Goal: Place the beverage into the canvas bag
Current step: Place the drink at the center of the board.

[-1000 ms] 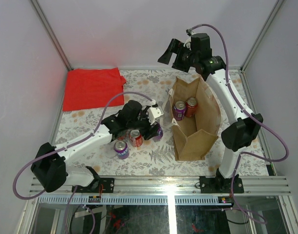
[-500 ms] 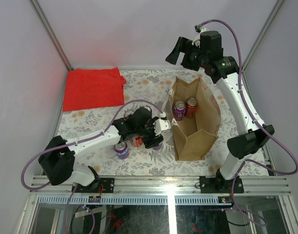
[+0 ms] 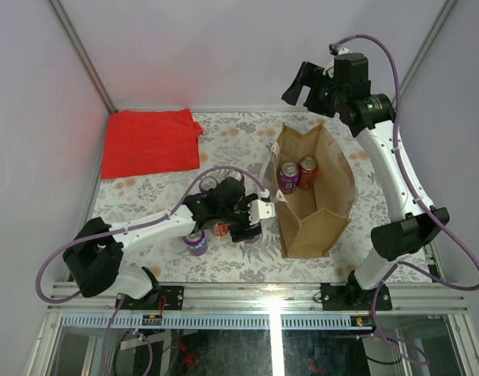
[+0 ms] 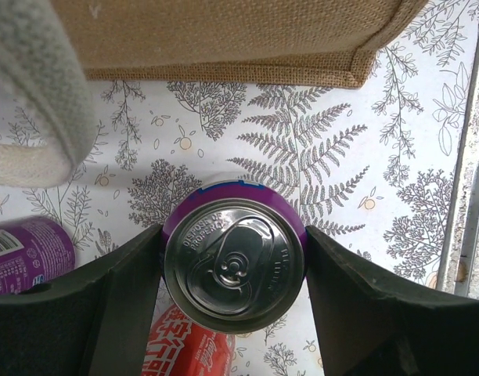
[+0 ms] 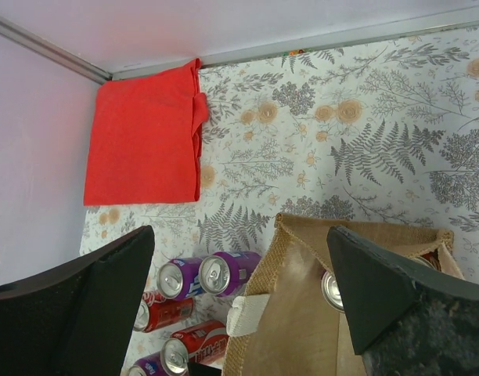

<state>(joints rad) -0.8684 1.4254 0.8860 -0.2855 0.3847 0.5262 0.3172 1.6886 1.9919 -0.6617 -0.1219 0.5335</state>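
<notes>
The canvas bag (image 3: 325, 211) stands open right of centre, with a purple can (image 3: 288, 177) and a red can (image 3: 307, 168) inside. My left gripper (image 3: 253, 221) is low at the bag's left side. In the left wrist view my left gripper (image 4: 234, 270) has its jaws against both sides of an upright purple can (image 4: 234, 266) that stands on the table, just below the bag's wall (image 4: 224, 39). My right gripper (image 3: 304, 83) is open and empty, high above the bag's far end. It looks down on the bag (image 5: 365, 313).
Loose cans lie by my left gripper: three purple ones and two red ones. A flat red cloth (image 3: 148, 142) lies at the far left. A cream bag handle (image 4: 28, 110) hangs near the held can.
My left gripper has moved down and now has the purple can between its jaws. My right arm has lifted and drawn back to the right.
</notes>
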